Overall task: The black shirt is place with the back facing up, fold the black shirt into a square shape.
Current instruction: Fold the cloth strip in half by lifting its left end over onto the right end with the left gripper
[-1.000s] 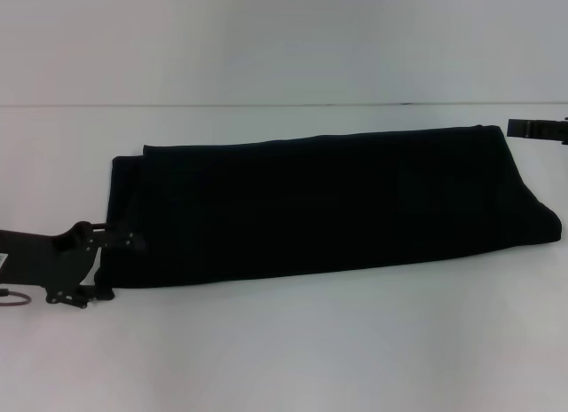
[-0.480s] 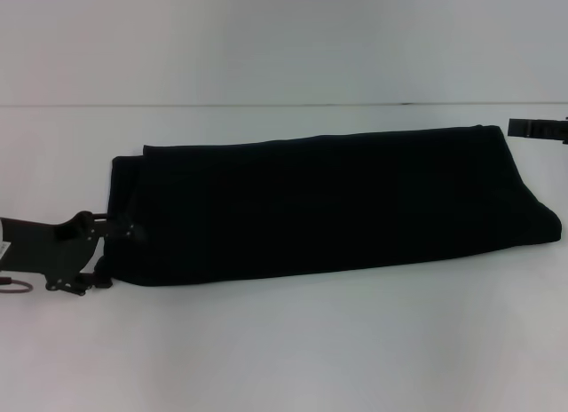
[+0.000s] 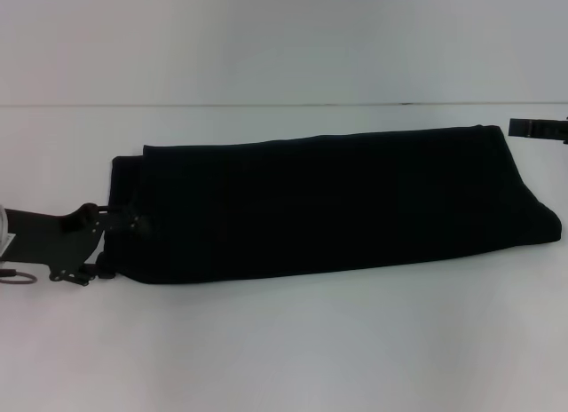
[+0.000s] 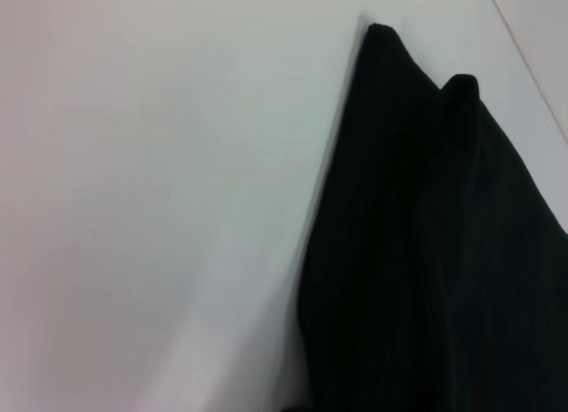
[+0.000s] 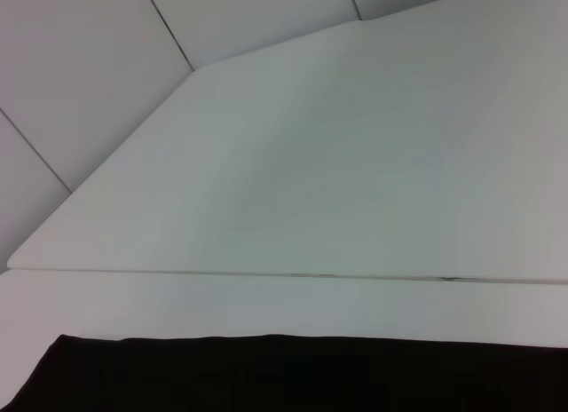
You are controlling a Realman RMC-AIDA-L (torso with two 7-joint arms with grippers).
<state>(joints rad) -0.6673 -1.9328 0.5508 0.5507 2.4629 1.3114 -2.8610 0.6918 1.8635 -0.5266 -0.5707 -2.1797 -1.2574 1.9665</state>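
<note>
Lying folded, one black shirt [image 3: 328, 203] meets the left gripper [image 3: 120, 225]; jaws open.

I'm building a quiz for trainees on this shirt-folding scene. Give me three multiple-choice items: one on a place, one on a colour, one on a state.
1. Where is the left gripper?
A. at the shirt's left end
B. above the shirt's middle
C. at the table's far edge

2. What colour is the shirt?
A. white
B. red
C. black

3. How does the shirt lie on the table?
A. spread flat with sleeves out
B. folded into a long band
C. rolled into a ball

Answers:
1 A, the head view shows it at the left end; the right gripper is by the far right corner.
2 C, plain black in every view.
3 B, it is a long strip without sleeves showing.
</note>
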